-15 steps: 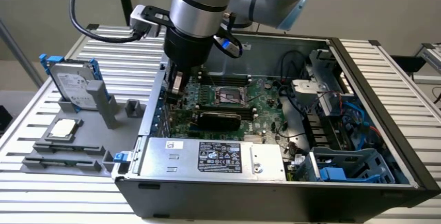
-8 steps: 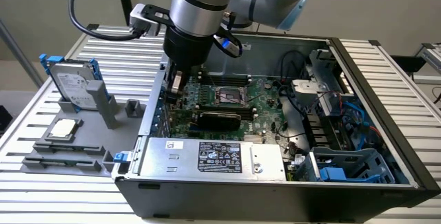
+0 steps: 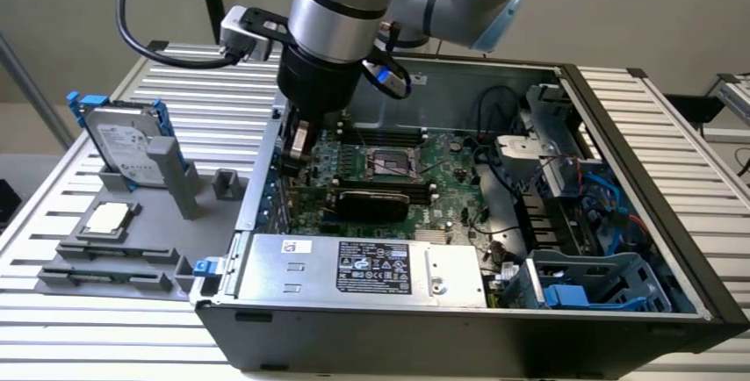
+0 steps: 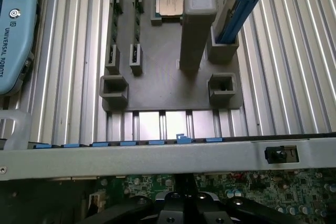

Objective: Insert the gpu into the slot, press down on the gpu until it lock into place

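Exterior view | clenched end effector's tips show below arm; gpu stands on motherboard; slot unseen

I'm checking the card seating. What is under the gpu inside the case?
The gpu stands on edge on the green motherboard, beside the silver power supply. The card covers whatever connector sits beneath it, so the slot cannot be seen.

Open black computer case lying on its side on a ribbed aluminium surface, green motherboard exposed inside, large silver labelled metal box along the near edge. Beside the case, at the exterior view's left, a grey plastic fixture tray carries a square silver processor chip and an upright hard drive in a blue bracket. Blue teach pendant with red button lies near the tray.
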Robot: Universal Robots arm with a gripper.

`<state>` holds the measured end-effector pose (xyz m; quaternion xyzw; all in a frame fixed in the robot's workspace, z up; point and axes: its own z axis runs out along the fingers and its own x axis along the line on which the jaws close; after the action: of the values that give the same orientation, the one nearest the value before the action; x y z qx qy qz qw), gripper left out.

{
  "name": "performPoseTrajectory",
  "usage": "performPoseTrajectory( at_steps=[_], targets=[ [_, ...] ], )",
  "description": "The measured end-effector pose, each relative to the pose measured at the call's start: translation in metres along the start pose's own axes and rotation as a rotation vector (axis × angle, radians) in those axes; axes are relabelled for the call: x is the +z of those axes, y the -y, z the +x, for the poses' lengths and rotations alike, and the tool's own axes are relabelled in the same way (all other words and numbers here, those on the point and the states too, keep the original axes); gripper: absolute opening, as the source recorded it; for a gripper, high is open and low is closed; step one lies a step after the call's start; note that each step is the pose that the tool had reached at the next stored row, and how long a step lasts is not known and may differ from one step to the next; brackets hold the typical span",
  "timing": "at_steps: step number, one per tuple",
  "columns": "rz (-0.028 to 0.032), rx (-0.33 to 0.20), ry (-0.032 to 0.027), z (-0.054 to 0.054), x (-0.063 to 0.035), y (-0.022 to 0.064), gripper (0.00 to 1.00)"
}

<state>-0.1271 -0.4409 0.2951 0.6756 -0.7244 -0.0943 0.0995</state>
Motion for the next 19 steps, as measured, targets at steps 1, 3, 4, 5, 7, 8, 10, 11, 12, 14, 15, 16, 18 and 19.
performPoseTrajectory(
  at_steps=[1,3,4,5,7,8,10,11,12,14,15,16,18,19],
  targets=[
    [-0.0001,0.000,-0.0003,0.000,0.0004,0.0001,0.11],
    [-0.0002,0.001,-0.0006,0.000,0.0006,0.0001,0.11],
    [-0.0001,0.001,-0.0006,0.000,0.0007,0.0001,0.11],
    [0.0000,0.001,-0.0003,0.000,0.0008,0.0002,0.11],
    [0.0004,0.001,0.0006,0.000,0.0002,0.0001,0.11],
    [0.0007,0.001,0.0017,-0.001,-0.0009,0.0003,0.11],
    [0.0001,0.001,0.0000,-0.001,-0.0065,0.0016,0.11],
    [0.0004,0.001,0.0002,-0.001,-0.0090,0.0025,0.11],
    [0.0015,0.001,0.0002,-0.001,-0.0109,0.0033,0.11],
    [0.0119,0.001,0.0010,-0.001,-0.0123,0.0050,0.11],
    [0.0222,0.001,0.0015,-0.001,-0.0126,0.0059,0.11],
    [0.0347,0.001,0.0024,-0.001,-0.0130,0.0071,0.11],
    [0.0592,0.000,0.0042,-0.001,-0.0140,0.0106,0.11],
    [0.0711,0.000,0.0050,-0.001,-0.0145,0.0126,0.11]
  ],
)
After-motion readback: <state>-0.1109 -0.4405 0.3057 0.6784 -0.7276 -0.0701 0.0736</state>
